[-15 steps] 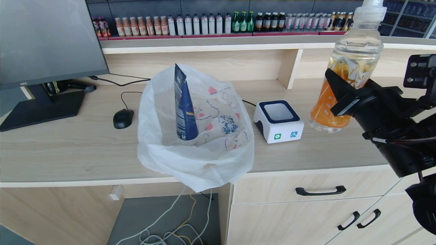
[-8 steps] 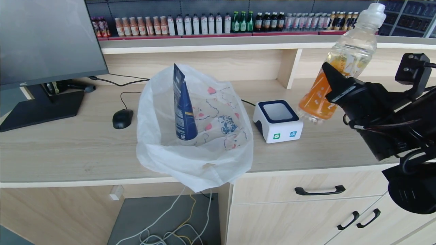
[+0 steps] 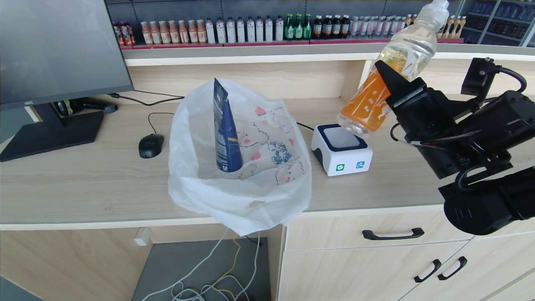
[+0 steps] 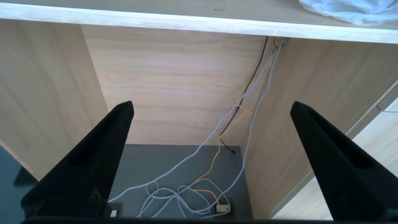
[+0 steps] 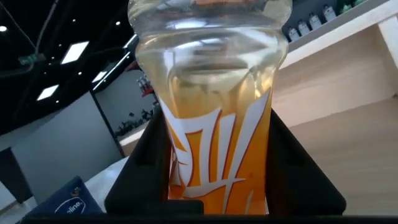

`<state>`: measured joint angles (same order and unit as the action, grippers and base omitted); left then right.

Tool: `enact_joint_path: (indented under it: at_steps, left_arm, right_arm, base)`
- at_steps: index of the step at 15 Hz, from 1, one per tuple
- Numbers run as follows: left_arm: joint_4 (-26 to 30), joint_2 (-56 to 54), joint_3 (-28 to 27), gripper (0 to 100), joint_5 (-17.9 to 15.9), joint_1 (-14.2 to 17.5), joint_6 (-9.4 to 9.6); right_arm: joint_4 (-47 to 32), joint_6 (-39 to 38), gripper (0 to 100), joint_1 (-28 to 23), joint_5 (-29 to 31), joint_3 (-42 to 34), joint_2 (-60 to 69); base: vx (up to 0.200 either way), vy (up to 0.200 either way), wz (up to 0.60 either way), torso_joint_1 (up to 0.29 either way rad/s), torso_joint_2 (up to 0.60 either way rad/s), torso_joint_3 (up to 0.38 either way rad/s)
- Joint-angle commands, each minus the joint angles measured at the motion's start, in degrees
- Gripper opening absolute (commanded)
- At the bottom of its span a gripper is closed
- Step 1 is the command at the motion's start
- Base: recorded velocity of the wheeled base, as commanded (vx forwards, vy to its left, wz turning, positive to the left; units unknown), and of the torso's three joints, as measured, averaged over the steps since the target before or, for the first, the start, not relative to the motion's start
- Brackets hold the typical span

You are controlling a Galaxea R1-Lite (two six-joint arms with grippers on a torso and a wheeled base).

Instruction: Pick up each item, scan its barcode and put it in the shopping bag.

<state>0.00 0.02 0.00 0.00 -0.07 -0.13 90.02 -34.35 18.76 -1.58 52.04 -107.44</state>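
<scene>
Where right jaws clamp the bottle, label half hidden — scanner corner covered.

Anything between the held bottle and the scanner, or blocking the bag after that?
Nothing visible. The clear orange-labelled drink bottle in the right gripper hangs tilted, base just above the white square scanner. The white plastic shopping bag beside it is open; a dark blue tube stands inside, with free room on the scanner side.
</scene>
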Motion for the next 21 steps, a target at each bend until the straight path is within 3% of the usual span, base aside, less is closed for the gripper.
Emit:
enact_joint_path:
  at_steps: [1,2,6,14,21]
  left_arm:
    - [0.0,0.0,0.0,100,0.0,0.0,-0.04]
    - [0.0,0.0,0.0,100,0.0,0.0,-0.04]
    - [0.0,0.0,0.0,100,0.0,0.1,-0.04]
    - [0.0,0.0,0.0,100,0.0,0.0,-0.04]
    - [0.0,0.0,0.0,100,0.0,0.0,-0.04]
  right_arm:
    - [0.0,-1.0,0,0.0,0.5,0.6,-1.6]
    - [0.0,-4.6,0,0.3,4.4,0.5,-2.0]
    - [-1.8,-13.4,0,0.2,10.0,0.8,-2.9]
    - [-17.9,-21.8,0,-0.7,9.9,9.2,-2.8]
    - [-18.4,-22.9,0,1.5,9.6,8.6,-3.4]
  base:
    - [0.000,0.000,0.00,0.000,0.00,0.000]
    - [0.000,0.000,0.00,0.000,0.00,0.000]
    - [0.000,0.000,0.00,0.000,0.00,0.000]
    - [0.000,0.000,0.00,0.000,0.00,0.000]
    - [0.000,0.000,0.00,0.000,0.00,0.000]
